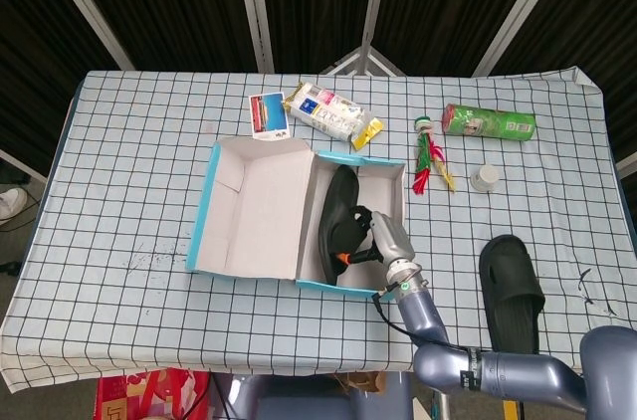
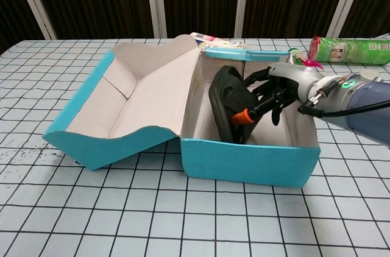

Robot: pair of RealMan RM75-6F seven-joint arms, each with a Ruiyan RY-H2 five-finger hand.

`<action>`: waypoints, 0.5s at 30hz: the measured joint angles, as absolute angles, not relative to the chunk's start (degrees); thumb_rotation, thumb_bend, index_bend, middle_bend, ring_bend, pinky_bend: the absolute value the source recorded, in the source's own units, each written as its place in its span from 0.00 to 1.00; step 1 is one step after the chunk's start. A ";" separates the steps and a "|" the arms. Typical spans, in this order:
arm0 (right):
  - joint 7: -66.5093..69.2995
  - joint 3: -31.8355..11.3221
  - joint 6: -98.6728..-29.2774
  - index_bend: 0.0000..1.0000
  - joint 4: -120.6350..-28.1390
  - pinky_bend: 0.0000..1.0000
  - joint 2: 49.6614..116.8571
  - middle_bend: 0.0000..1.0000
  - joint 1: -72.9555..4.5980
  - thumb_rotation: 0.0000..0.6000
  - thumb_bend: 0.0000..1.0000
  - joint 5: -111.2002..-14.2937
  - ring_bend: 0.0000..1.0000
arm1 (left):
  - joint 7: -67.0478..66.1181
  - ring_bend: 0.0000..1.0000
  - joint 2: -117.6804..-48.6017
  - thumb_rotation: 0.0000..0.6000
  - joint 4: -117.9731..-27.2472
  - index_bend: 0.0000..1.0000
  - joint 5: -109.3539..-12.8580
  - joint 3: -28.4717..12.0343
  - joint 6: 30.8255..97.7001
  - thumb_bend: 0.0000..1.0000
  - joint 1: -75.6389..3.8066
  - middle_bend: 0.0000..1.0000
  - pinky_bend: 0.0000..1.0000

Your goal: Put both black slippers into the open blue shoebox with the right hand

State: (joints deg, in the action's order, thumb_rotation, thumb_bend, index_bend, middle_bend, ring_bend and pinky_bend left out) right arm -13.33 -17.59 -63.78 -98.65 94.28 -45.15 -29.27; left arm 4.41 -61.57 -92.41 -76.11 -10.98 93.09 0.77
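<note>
Checked tablecloth, and we're mid first drop: our right hand (image 2: 274,95) is closed around a black slipper (image 2: 228,103) standing on edge inside the blue shoebox (image 2: 250,162). Next we probably let go, then fetch the second slipper (image 1: 512,286) lying on the cloth well right.

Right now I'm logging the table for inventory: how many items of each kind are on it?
Black slippers: 2, one in the box, one on the table
Blue shoebox: 1
Green can: 1
Snack packet: 1
Photo card: 1
Feather toy: 1
Small white cap: 1
Total: 8
</note>
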 measured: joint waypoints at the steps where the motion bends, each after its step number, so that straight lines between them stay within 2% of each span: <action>1: -13.71 -17.48 -63.71 0.67 -98.59 0.64 94.34 0.53 -45.20 1.00 0.56 -29.11 0.66 | 4.43 0.03 -61.56 1.00 -92.40 0.10 -76.13 -10.98 93.11 0.37 0.78 0.06 0.13; 15: -17.94 -15.86 -63.95 0.68 -96.69 0.64 96.20 0.53 -45.54 1.00 0.56 -29.56 0.66 | 4.67 0.03 -61.50 1.00 -92.33 0.10 -75.99 -11.05 93.09 0.37 0.82 0.06 0.13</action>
